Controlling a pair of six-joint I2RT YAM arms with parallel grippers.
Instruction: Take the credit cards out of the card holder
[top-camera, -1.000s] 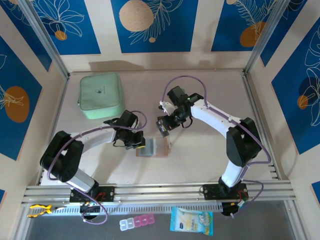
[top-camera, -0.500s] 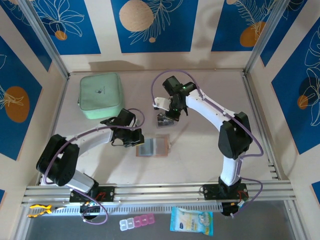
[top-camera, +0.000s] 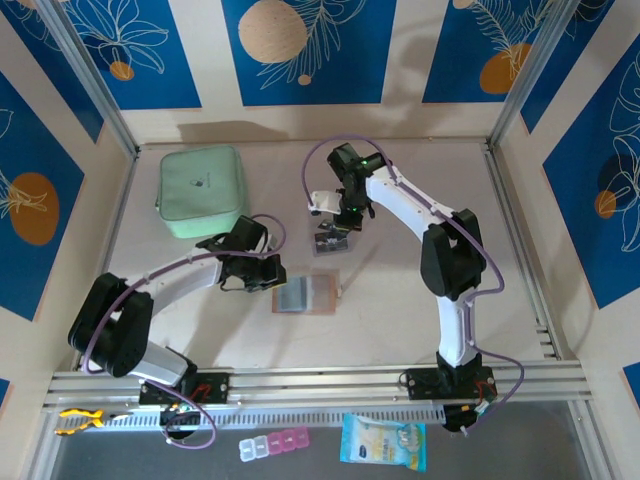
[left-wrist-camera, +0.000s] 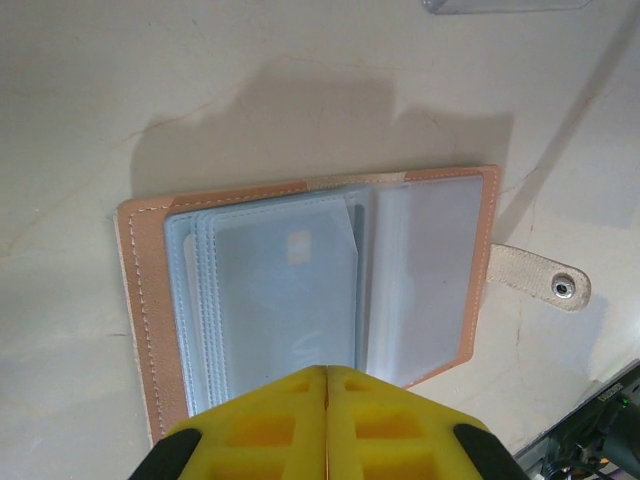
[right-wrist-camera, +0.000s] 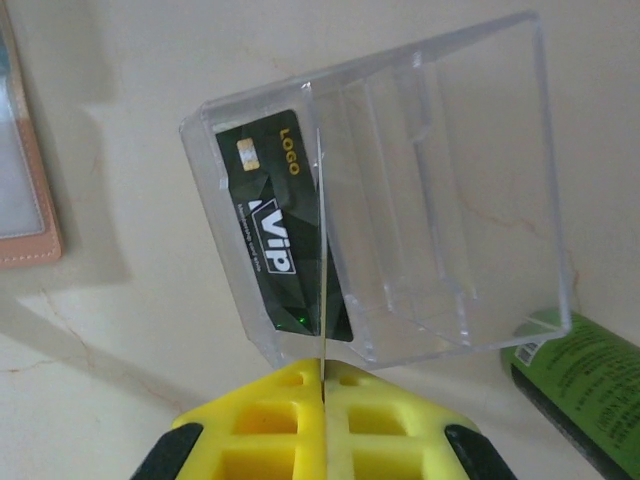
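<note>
- Top external view: the right gripper (top-camera: 331, 232), beside the card holder (top-camera: 305, 295) a second ago, has moved toward the worktop's (top-camera: 380, 320) far edge and now hangs over the clear box (top-camera: 327, 244).
- Its jaws are clenched. A thin edge runs out from between them, and I cannot tell what it is.
- A dark credit card (right-wrist-camera: 275, 235) lies in the clear box.
- The left gripper (top-camera: 270, 280) stays at the card holder's left edge, jaws clenched.
- The card holder remains spread open near the worktop's middle.
</note>
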